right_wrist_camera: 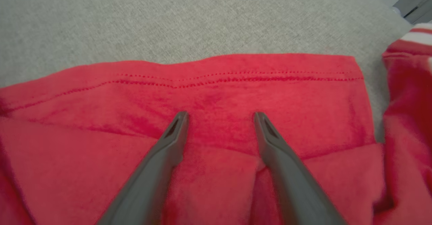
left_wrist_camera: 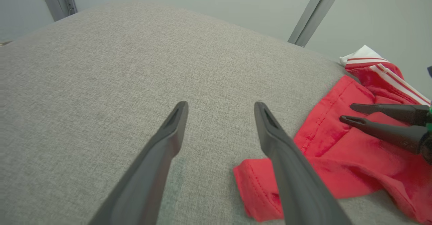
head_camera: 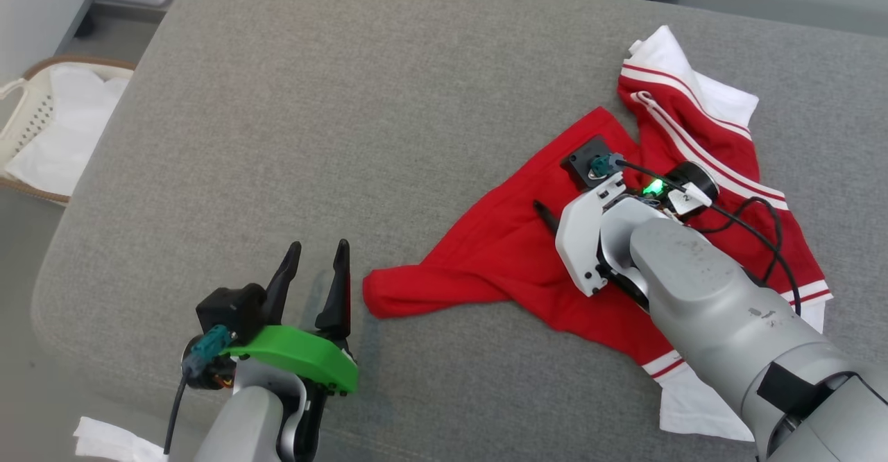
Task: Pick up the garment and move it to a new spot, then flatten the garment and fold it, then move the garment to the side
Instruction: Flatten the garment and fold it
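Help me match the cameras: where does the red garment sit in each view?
Head view: garment right of centre, crumpled on the grey cushion.
Left wrist view: garment at lower right.
Right wrist view: garment across the lower half, under the open right gripper.
Shared landmark: its white striped sleeve, at the garment's far end.

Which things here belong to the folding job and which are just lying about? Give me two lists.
Job:
red garment, crumpled on the grey cushion
right gripper, open over it
left gripper, open beside it

Lying about:
basket beside the cushion
white cloth in it
white scrap at the head view's lower left
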Available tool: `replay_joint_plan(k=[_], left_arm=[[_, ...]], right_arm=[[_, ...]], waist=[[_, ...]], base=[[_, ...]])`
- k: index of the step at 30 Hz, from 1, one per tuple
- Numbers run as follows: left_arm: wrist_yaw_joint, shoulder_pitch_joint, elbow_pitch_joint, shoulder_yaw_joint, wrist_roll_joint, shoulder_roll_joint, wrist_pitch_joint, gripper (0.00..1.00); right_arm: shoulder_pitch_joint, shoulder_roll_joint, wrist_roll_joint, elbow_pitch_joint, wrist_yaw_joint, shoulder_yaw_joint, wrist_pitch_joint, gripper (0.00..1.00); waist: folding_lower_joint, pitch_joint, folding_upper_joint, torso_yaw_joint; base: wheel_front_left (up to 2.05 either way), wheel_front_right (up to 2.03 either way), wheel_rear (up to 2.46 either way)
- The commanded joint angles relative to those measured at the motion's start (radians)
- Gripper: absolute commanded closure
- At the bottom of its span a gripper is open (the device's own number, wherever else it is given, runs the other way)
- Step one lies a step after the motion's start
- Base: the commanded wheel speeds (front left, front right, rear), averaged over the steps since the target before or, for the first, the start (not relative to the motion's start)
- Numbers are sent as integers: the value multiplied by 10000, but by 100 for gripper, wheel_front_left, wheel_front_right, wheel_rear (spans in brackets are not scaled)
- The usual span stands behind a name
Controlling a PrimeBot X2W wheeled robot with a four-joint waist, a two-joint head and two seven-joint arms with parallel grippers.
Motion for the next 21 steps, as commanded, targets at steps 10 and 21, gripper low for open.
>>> replay_joint_plan(k=[10, 21], left_arm=[[-22, -283, -66, 123, -123, 4, -5, 0], [-22, -28, -19, 288, -42, 6, -5, 0]], right_arm=[[-503, -51, -206, 796, -7, -66, -553, 100], [-1610, -112, -1786, -401, -13, -2255, -2764, 100]], waist=[[0, 461, 0, 255], [0, 210, 0, -207]], base=[[0, 0, 0], [0, 0, 0]])
